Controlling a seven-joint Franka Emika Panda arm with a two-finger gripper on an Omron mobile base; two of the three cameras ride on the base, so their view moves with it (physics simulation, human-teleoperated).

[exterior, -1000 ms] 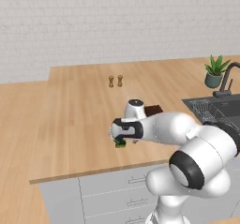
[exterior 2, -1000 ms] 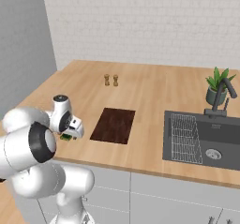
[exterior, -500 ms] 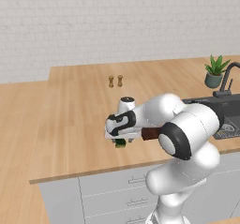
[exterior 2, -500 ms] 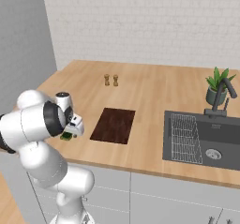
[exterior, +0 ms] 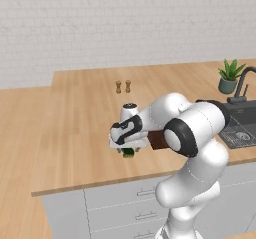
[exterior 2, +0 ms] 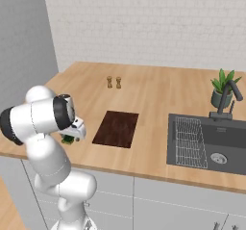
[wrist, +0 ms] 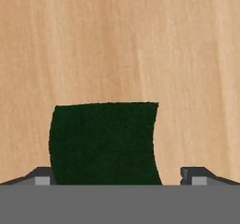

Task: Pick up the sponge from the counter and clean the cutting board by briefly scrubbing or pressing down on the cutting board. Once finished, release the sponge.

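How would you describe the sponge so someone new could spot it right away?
Start at the wide light-wood counter and find the flat dark reddish-brown cutting board. Left of it, near the front edge, under the open end effector, lies a small dark green rectangular sponge, far smaller than the board.

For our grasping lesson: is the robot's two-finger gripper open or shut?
Open. In the hand view the gripper has its fingertips spread either side of the dark green sponge.

Bare counter (wrist: pixel 117 40) around sponge (wrist: pixel 104 143); cutting board (exterior 2: pixel 116 128) beside.
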